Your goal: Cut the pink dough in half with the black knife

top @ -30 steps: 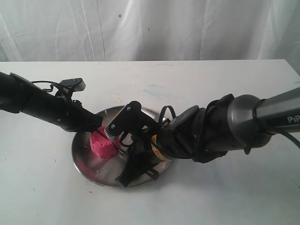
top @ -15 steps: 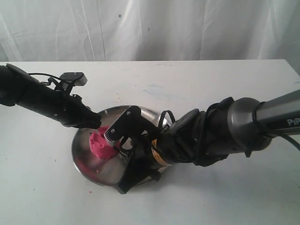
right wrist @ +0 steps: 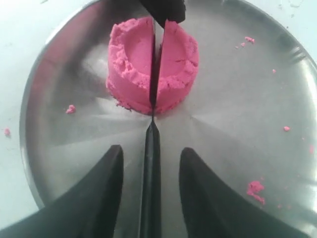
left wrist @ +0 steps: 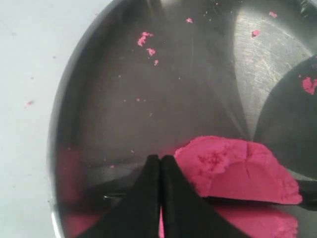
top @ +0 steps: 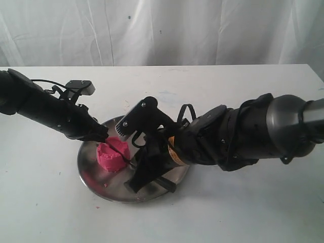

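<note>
One bright pink soft dough cylinder with a rimmed top, standing on a round brushed-steel plate, just ahead of the right claw. A dark slit runs straight across its top, so the cut appears to be well under way; whether the halves are fully parted cannot be told.

One slim all-black knife, lying along the midline between the right claw's two fingers and sunk into the dough. The fingers stand apart on either side of the handle; contact with it is not visible, so the grip cannot be confirmed. The line through the cylinder's centre suits an even halving.

One left claw, fingers pressed together with the tips against the far side of the dough, at the blade's tip, probably to brace the lump or steady the blade.

Several pink crumbs, scattered on the plate beside the right claw.

No writing can be read.
</note>
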You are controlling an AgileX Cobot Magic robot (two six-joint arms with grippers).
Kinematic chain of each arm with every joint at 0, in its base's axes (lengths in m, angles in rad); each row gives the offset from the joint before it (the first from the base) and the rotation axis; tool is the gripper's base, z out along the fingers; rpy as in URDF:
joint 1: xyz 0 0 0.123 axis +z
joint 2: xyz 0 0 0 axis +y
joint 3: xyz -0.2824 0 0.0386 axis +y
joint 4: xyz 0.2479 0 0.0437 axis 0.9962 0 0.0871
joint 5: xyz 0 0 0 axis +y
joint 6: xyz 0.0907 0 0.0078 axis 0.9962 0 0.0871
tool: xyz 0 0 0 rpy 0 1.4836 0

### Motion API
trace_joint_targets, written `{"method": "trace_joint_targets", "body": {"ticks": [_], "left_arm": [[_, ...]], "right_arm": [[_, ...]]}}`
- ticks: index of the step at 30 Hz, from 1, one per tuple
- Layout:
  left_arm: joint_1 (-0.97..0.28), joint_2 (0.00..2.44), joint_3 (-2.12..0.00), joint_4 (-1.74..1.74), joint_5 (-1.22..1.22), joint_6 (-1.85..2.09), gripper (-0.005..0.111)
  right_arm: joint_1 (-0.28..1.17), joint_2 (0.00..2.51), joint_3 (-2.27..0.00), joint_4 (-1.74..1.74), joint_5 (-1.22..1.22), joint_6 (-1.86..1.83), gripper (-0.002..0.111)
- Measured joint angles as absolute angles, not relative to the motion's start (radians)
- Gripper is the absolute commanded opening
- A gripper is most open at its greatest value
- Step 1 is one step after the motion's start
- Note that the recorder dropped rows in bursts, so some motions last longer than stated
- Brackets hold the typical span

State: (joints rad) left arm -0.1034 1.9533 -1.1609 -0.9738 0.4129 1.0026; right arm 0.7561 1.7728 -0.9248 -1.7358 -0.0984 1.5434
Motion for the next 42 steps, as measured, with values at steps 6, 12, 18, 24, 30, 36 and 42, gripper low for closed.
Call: {"method": "trace_joint_targets", "body": {"ticks": [6, 12, 18, 24, 30, 36, 42], "left_arm": [[-0.103, 1.953, -1.161, -0.974, 0.415, 0.999, 0.000], [-0.103, 1.953, -1.161, -0.974, 0.417, 0.999, 0.000], [-0.103, 1.953, -1.161, -0.974, 0.419, 0.999, 0.000], [-0.103, 1.953, -1.161, -0.974, 0.419, 0.999, 0.000], [-0.103, 1.953, -1.161, -0.974, 0.419, 0.999, 0.000], [-0.103, 1.953, -1.161, -0.974, 0.419, 0.999, 0.000], [-0.103, 1.953, -1.161, -0.974, 0.419, 0.997, 0.000]], "right_arm": [[0.693, 1.769, -0.925, -1.736, -0.166, 1.552, 0.037], [0.651, 1.802, -0.935, -1.736, -0.277, 1.552, 0.039], [0.650, 1.843, -0.936, -1.736, -0.296, 1.541, 0.044], [0.650, 1.845, -0.936, -1.740, -0.280, 1.518, 0.044], [0.650, 1.874, -0.936, -1.740, -0.280, 1.507, 0.044], [0.650, 1.900, -0.936, -1.740, -0.276, 1.496, 0.024], [0.650, 1.900, -0.936, -1.740, -0.266, 1.484, 0.006]]}}
